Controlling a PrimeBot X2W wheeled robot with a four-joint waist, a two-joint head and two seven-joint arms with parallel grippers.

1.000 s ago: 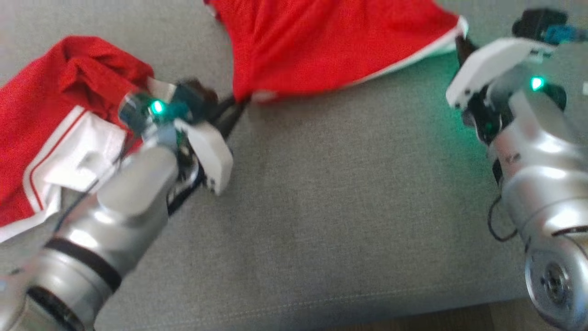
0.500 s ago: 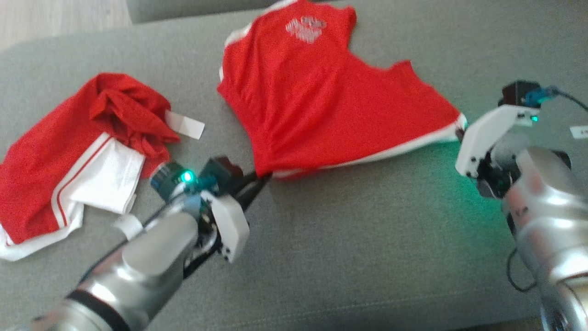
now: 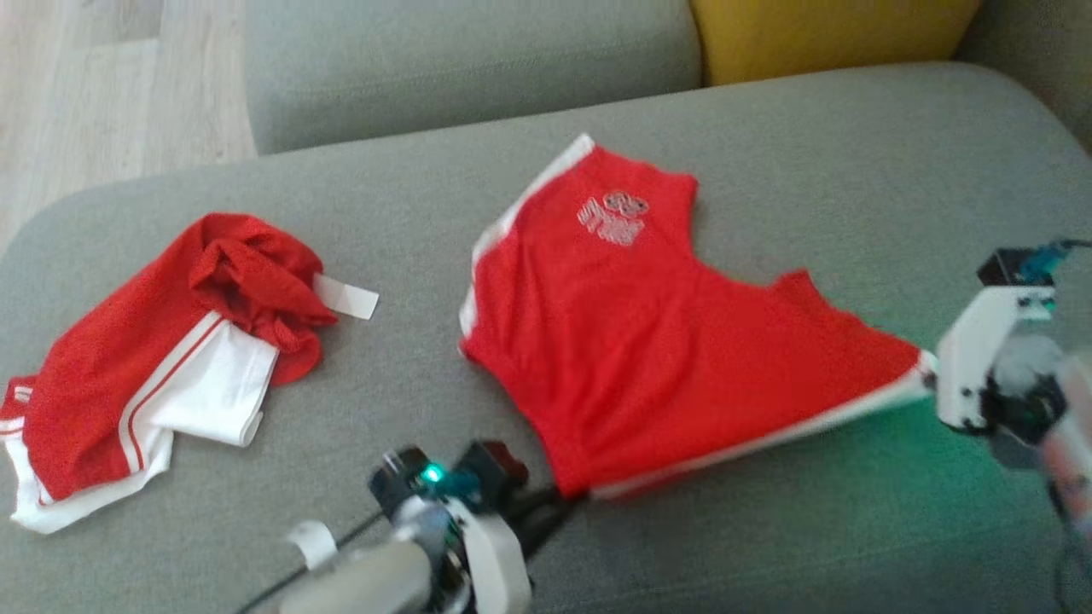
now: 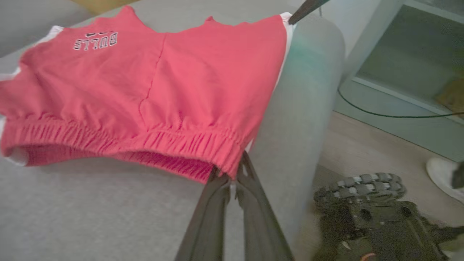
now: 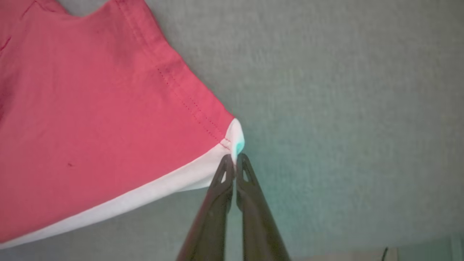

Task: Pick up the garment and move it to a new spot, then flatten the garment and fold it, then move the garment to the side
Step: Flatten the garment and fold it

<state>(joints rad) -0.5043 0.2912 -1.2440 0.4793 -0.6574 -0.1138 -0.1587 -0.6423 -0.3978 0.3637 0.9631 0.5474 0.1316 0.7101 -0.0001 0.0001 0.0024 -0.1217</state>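
Head view — red, white-trimmed shorts (image 3: 674, 341) spread taut, left fingers (image 4: 206, 224) and right fingers (image 5: 217, 210) pinching corners.

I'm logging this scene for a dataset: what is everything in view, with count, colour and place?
shorts: one, red with white trim, spread mid-sofa
second garment: one, red and white, crumpled on the sofa's left
cushion: one, yellow, behind the seat
sofa: one, grey-green, under both garments
floor: pale wood, upper left of the head view
left gripper: one, dark fingers, shut on the shorts' waistband corner
right gripper: one, dark fingers, shut on the shorts' white-trimmed corner
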